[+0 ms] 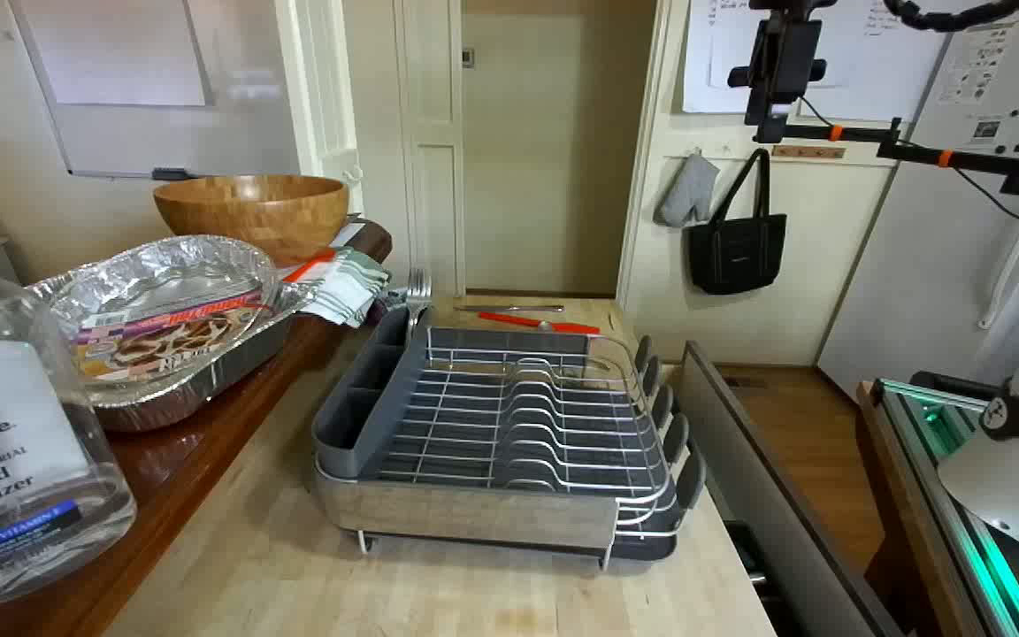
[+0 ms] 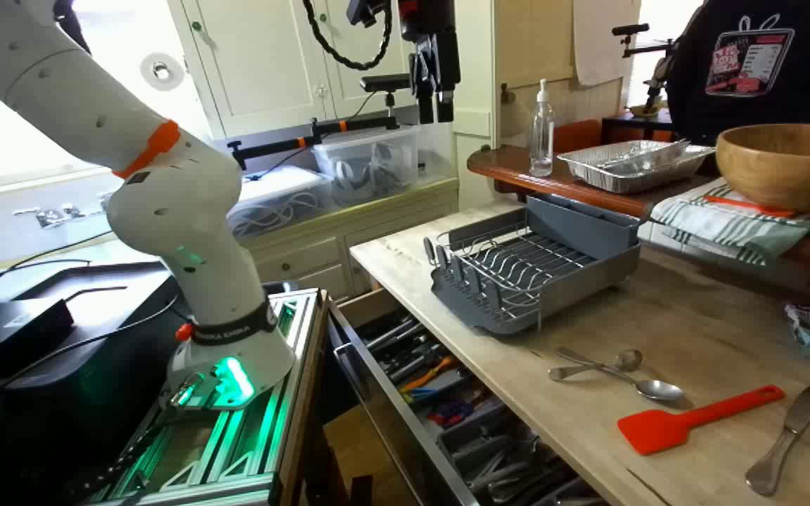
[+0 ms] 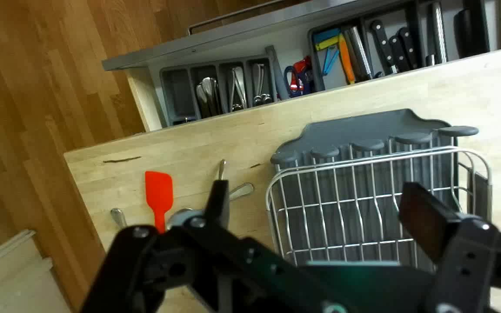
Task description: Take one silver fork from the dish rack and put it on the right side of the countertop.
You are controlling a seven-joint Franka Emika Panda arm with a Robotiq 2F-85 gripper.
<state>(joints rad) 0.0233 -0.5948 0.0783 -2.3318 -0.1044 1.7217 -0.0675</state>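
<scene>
The dish rack (image 1: 474, 513) stands on the countertop (image 1: 509, 610); both also show in an exterior view, the rack (image 2: 588, 284) and the bare wood (image 2: 714, 330). Silver forks (image 1: 418, 290) stand tines up in the far end of the rack's grey side caddy; their exact count is unclear. The forks are hidden in the other views. My gripper (image 2: 436, 116) hangs high in the air, pointing down, well above the counter. In the wrist view the gripper (image 3: 313, 189) has its fingers wide apart with nothing between them, over the rack (image 3: 363, 124) below.
A red spatula (image 2: 658, 430), crossed spoons (image 2: 658, 390) and a knife (image 2: 788, 436) lie beside the rack. An open drawer (image 3: 242, 48) of utensils runs along the counter edge. A foil tray (image 1: 164, 402), wooden bowl (image 1: 253, 212) and sanitizer bottle (image 1: 19, 460) stand on the raised ledge.
</scene>
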